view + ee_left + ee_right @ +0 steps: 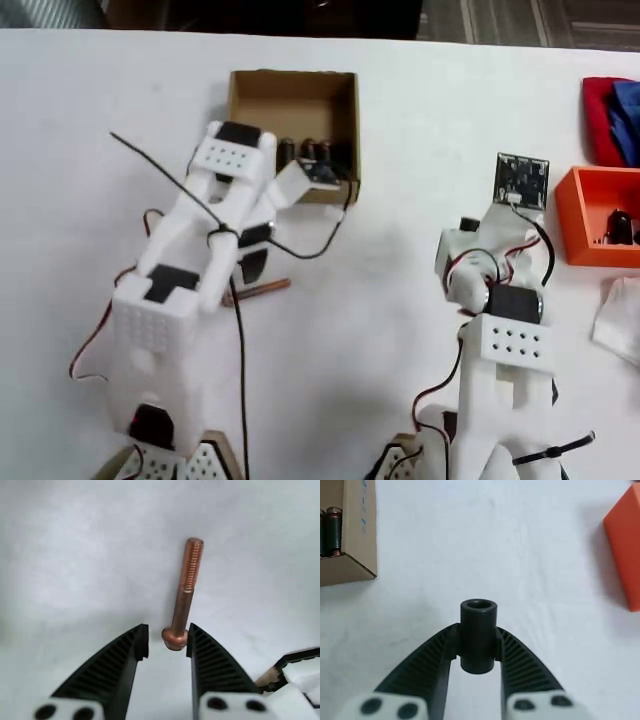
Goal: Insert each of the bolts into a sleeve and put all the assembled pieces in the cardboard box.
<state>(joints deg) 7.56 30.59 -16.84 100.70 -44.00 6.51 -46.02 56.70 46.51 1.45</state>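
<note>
A copper bolt (pixel 184 592) lies flat on the white table (pixel 400 330), just in front of the left arm (pixel 262 290). My left gripper (pixel 167 640) is open, and the bolt's head sits between its fingertips, close against one finger. My right gripper (pixel 477 647) is shut on a black sleeve (pixel 478 630), held upright with its bore facing up, above the table. The cardboard box (pixel 250 100) stands at the back with several assembled pieces (pixel 305 152) inside; it also appears in the right wrist view (pixel 355 535).
An orange tray (pixel 575 215) at the right holds a dark sleeve (pixel 622 226). Red and blue cloth (pixel 612 115) lies behind it, and a white crumpled item (pixel 620 320) sits at the right edge. Loose cables trail around the left arm (pixel 190 250).
</note>
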